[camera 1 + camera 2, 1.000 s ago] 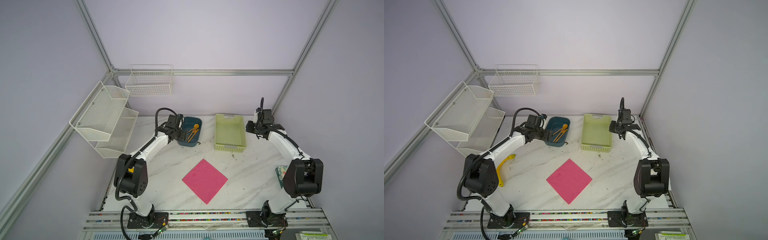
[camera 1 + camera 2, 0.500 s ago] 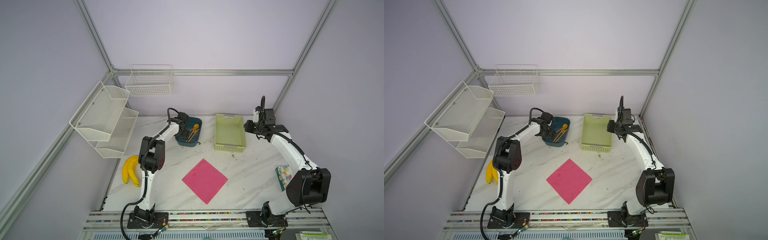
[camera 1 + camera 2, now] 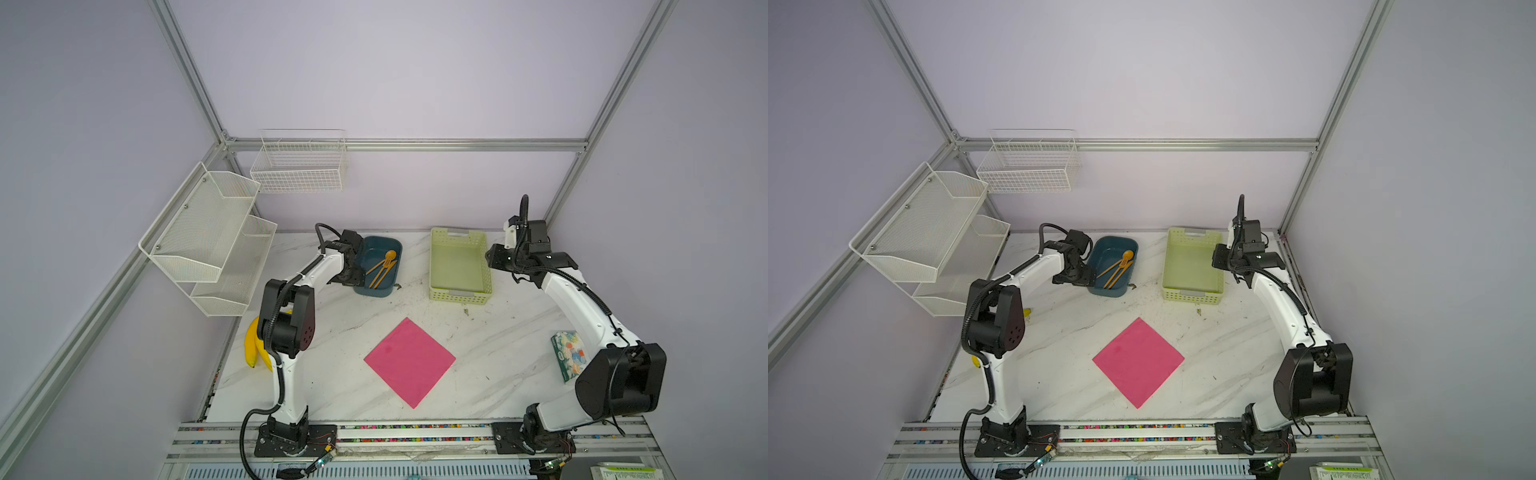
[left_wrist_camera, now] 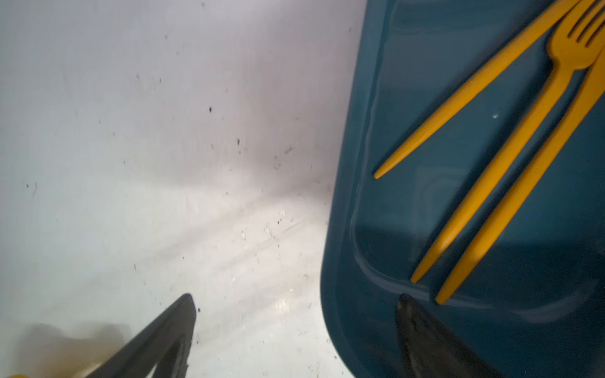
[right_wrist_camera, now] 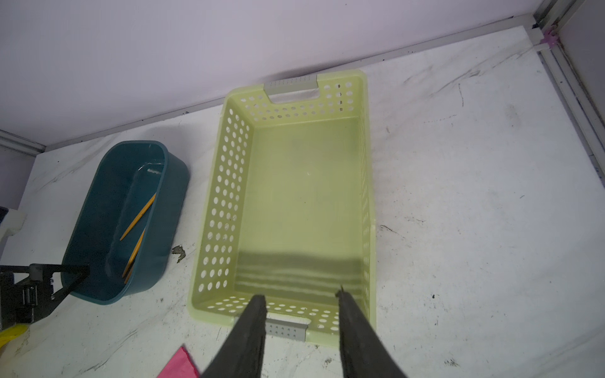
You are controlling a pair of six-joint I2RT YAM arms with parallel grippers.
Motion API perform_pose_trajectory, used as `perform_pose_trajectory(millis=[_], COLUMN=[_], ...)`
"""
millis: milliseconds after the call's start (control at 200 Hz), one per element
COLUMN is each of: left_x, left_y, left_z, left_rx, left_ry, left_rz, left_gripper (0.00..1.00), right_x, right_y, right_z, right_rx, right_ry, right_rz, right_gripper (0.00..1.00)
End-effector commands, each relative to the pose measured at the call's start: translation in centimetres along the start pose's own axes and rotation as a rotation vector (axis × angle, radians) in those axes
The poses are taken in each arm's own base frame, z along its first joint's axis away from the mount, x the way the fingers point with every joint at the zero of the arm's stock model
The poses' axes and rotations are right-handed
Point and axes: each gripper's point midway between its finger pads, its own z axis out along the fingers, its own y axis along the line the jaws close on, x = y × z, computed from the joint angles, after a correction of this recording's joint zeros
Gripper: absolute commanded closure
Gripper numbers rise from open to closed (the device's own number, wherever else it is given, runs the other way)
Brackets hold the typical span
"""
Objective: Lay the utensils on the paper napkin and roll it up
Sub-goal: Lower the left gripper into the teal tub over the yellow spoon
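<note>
Three orange utensils (image 3: 381,268) (image 3: 1118,268), a spoon, a fork (image 4: 510,153) and a knife, lie together in a blue tub (image 3: 374,291) (image 3: 1106,291) at the back left. The pink paper napkin (image 3: 409,362) (image 3: 1138,361) lies flat on the table's front middle with nothing on it; only one corner of the napkin (image 5: 178,363) shows in the right wrist view. My left gripper (image 3: 352,275) (image 4: 296,297) is open and straddles the tub's near-left rim, one finger inside just short of the handle tips. My right gripper (image 3: 493,258) (image 5: 300,294) is open and holds nothing, beside the green basket.
An empty pale green basket (image 3: 459,296) (image 5: 212,196) stands right of the tub. Yellow bananas (image 3: 251,349) lie at the left edge behind my left arm. A patterned tissue packet (image 3: 566,357) lies at the right edge. White wire shelves (image 3: 208,241) hang on the left wall.
My left arm has swung its elbow back and inward, the bananas now show, and its gripper has reached the tub's rim with jaws spread wider. The right arm has shifted only slightly.
</note>
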Motion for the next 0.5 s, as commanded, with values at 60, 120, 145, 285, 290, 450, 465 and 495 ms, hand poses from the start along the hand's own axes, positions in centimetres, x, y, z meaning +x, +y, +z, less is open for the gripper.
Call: perform_pose_trajectory(millis=[60,120,145,285,290,450,465,495], left_x=[3.0,3.8,4.0,5.4,5.4,3.6,3.3,2.8], left_y=[0.0,0.0,0.0,0.2,0.2,0.7,0.7,0.5], left_z=[-1.0,-1.4,-1.7,-2.6,-2.7,-5.3,-5.7,-6.2], left_rx=[0.039,0.048,0.051,0.048,0.047,0.055,0.06,0.071], left_ry=[0.036,0.038,0.036,0.027,0.025,-0.055,-0.064,-0.08], left_rz=[-0.075,-0.09,-0.096,-0.107,-0.108,-0.107,-0.106,-0.106], left_gripper=[0.06,0.07,0.07,0.07,0.07,0.08,0.08,0.09], right_x=[0.9,0.8,0.8,0.6,0.6,-0.2,-0.3,-0.3], right_y=[0.7,0.9,1.0,1.8,1.8,3.1,3.1,3.3], right_z=[-0.8,-0.9,-0.8,-1.1,-1.1,-1.8,-1.9,-2.0], right_rx=[-0.017,-0.023,-0.024,-0.045,-0.046,-0.065,-0.066,-0.067], right_ry=[0.017,0.015,0.017,0.016,0.015,0.0,-0.002,-0.003], right_rz=[0.003,0.004,0.004,-0.004,-0.003,-0.011,-0.012,-0.014], right_gripper=[0.6,0.6,0.6,0.6,0.6,0.6,0.6,0.6])
